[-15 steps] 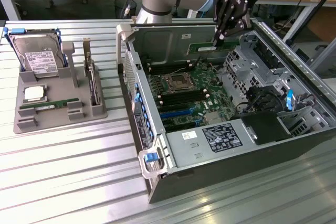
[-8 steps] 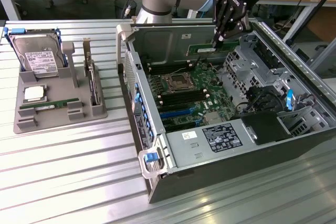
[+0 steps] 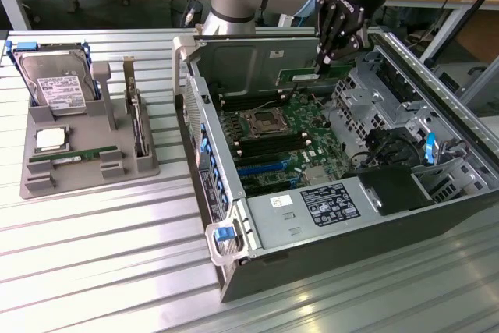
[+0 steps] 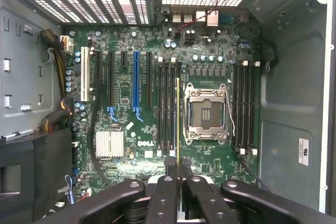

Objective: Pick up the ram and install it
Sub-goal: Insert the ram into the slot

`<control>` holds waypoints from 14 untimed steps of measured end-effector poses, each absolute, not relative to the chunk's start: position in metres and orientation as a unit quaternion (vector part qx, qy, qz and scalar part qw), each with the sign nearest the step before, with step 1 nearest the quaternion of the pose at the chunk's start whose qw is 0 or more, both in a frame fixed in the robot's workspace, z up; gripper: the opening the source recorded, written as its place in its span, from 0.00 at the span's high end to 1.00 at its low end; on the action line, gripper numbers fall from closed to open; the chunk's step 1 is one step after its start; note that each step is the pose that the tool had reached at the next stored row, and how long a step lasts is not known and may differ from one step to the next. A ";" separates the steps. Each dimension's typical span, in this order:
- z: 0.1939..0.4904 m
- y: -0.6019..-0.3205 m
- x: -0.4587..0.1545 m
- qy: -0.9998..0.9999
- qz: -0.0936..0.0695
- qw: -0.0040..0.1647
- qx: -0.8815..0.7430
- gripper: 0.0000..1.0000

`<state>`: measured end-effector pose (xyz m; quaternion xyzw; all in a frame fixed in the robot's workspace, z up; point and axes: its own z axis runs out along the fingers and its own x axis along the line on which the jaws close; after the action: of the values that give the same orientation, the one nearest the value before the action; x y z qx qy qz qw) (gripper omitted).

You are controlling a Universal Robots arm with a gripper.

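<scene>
My gripper [image 3: 324,58] hangs over the far end of the open computer case [image 3: 234,271], shut on the ram [image 3: 299,77]. The ram is a thin green stick held level above the motherboard [image 3: 288,142]. In the wrist view the ram [image 4: 178,114] appears edge-on as a narrow line running out from between my fingertips [image 4: 178,165]. It lies along the black memory slots [image 4: 167,108] beside the empty processor socket [image 4: 206,114], still well above them.
A grey parts tray [image 3: 86,169] on the exterior view's left holds a hard drive [image 3: 54,83], a silver processor chip [image 3: 51,139], an upright card [image 3: 137,118] and another green stick [image 3: 66,159]. Drive cages [image 3: 374,99] and cables [image 3: 374,146] crowd the case's right side.
</scene>
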<state>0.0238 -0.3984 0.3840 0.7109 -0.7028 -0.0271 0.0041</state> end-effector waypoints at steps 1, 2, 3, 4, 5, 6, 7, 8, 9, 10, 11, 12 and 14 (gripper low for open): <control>0.384 -0.398 0.024 -0.703 -0.027 0.004 0.711 0.87; 0.383 -0.398 0.024 -0.703 -0.027 0.004 0.711 0.87; 0.383 -0.398 0.024 -0.703 -0.027 0.004 0.711 0.87; 0.382 -0.398 0.024 -0.703 -0.027 0.004 0.711 0.87; 0.382 -0.398 0.024 -0.703 -0.027 0.004 0.711 0.87; 0.381 -0.398 0.024 -0.703 -0.027 0.004 0.711 0.87; 0.381 -0.398 0.024 -0.703 -0.027 0.004 0.711 0.87; 0.380 -0.398 0.024 -0.703 -0.027 0.004 0.711 0.87; 0.380 -0.398 0.024 -0.703 -0.027 0.004 0.711 0.87; 0.379 -0.399 0.024 -0.703 -0.027 0.004 0.711 0.87; 0.379 -0.399 0.024 -0.703 -0.027 0.004 0.711 0.87; 0.378 -0.399 0.024 -0.703 -0.027 0.004 0.711 0.87; 0.377 -0.399 0.024 -0.703 -0.027 0.004 0.711 0.87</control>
<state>0.0238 -0.3986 0.3765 0.7109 -0.7028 -0.0271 0.0040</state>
